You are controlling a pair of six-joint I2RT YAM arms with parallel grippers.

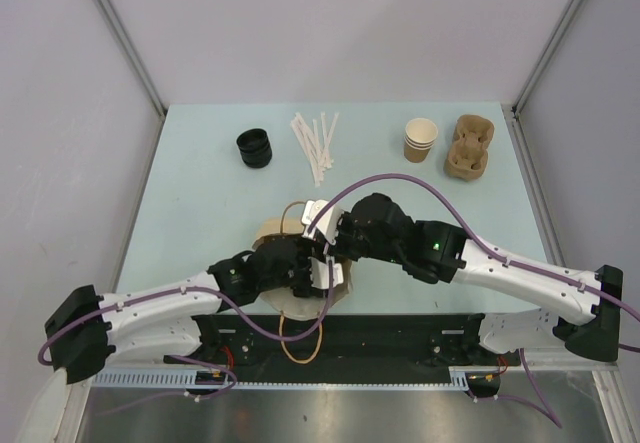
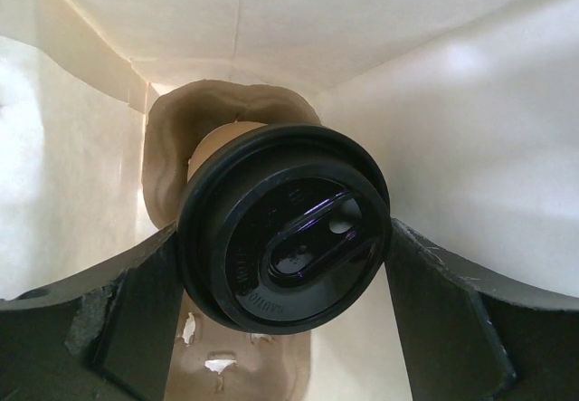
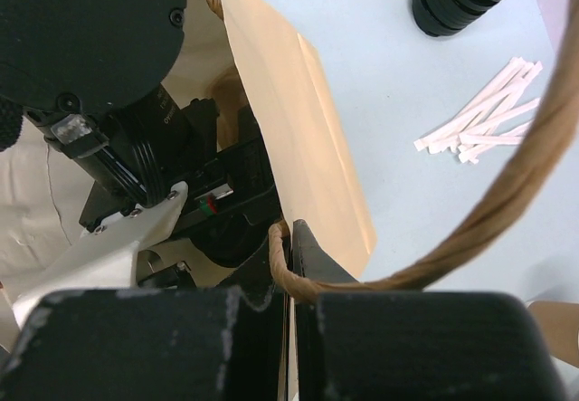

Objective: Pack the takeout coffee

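Two-handed step. With left gripper (image 2: 283, 249) clamped on cup (image 2: 271, 220), deep inside bag (image 3: 298, 147) at table's (image 1: 200, 163) near edge, lower straight into carrier (image 2: 163, 175) well. With right gripper (image 3: 289, 258) pinched shut on bag rim, hold mouth wide. Release only once seated.

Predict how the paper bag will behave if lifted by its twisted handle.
The paper bag looks thin and creased, so probably floppy; the right gripper pinches its rim open. Its handle loops limply, so likely bends. With the takeout coffee inside, held by the left gripper, it may sag.
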